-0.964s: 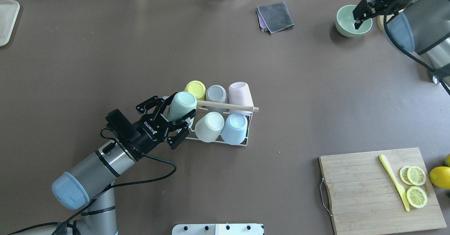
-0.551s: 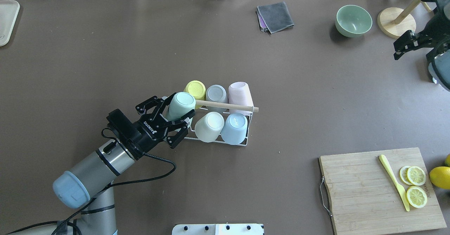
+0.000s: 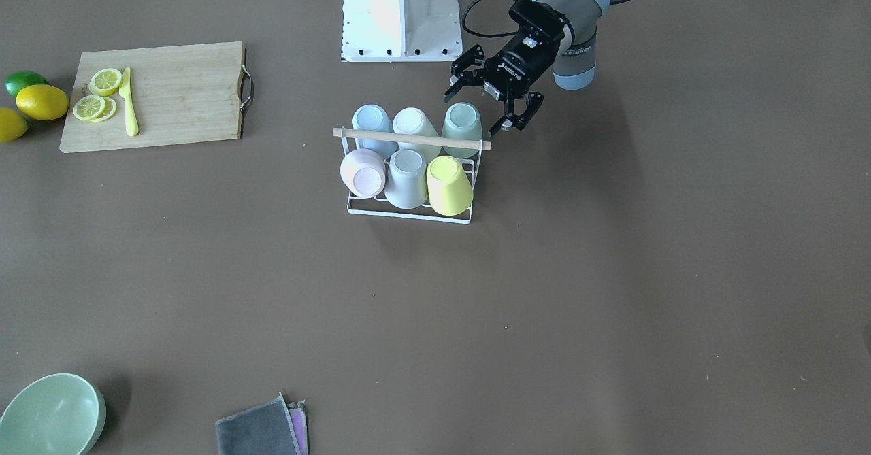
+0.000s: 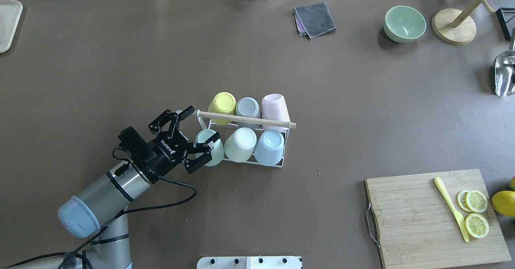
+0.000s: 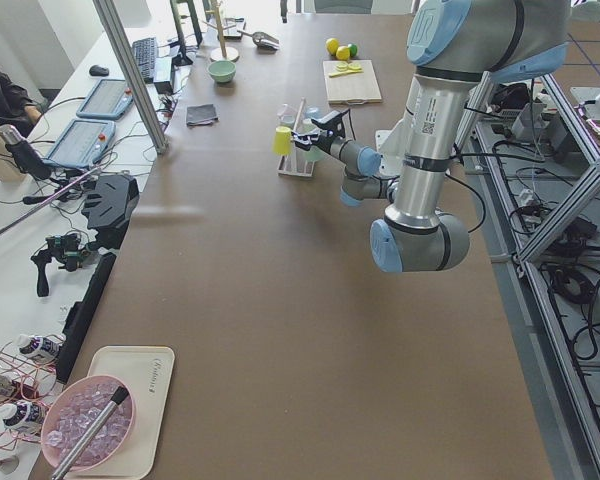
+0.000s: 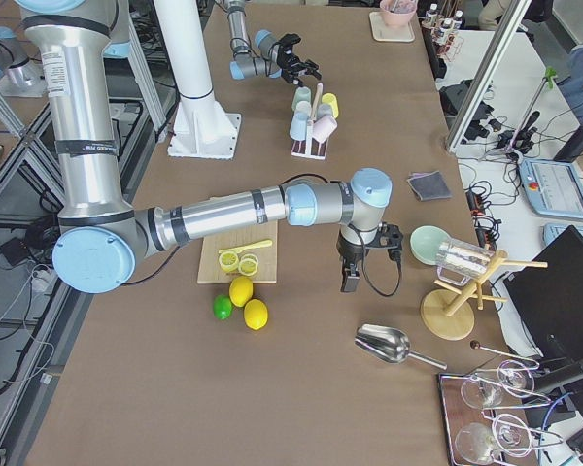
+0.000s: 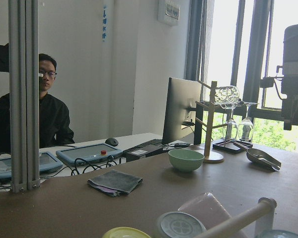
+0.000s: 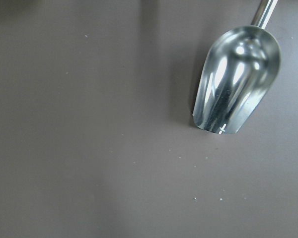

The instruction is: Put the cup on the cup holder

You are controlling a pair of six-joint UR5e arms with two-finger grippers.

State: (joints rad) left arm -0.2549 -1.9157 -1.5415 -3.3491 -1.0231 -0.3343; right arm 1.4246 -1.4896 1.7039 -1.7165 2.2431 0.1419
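Observation:
The cup holder (image 4: 281, 165), a white wire rack with a wooden dowel (image 4: 257, 120), stands mid-table and also shows in the front view (image 3: 408, 215). A mint cup (image 4: 210, 153) sits upside down in its near-left slot, also seen in the front view (image 3: 463, 123). Yellow, grey, pink, cream and blue cups fill the other slots. My left gripper (image 4: 202, 123) is open and empty at the rack's left end, one finger over the mint cup's edge; it also shows in the front view (image 3: 481, 108). My right gripper (image 6: 348, 280) points down at the table near a metal scoop; I cannot tell whether it is open or closed.
A cutting board (image 4: 414, 220) with lemon slices and a yellow knife lies at the near right. A green bowl (image 4: 404, 23), a grey cloth (image 4: 315, 19), a wooden stand (image 4: 454, 27) and the scoop (image 4: 503, 74) are at the far right.
The mint cup has dropped from between my left fingers at the dowel's end into the near-left slot. The left gripper drew back slightly. The right arm left the overhead view.

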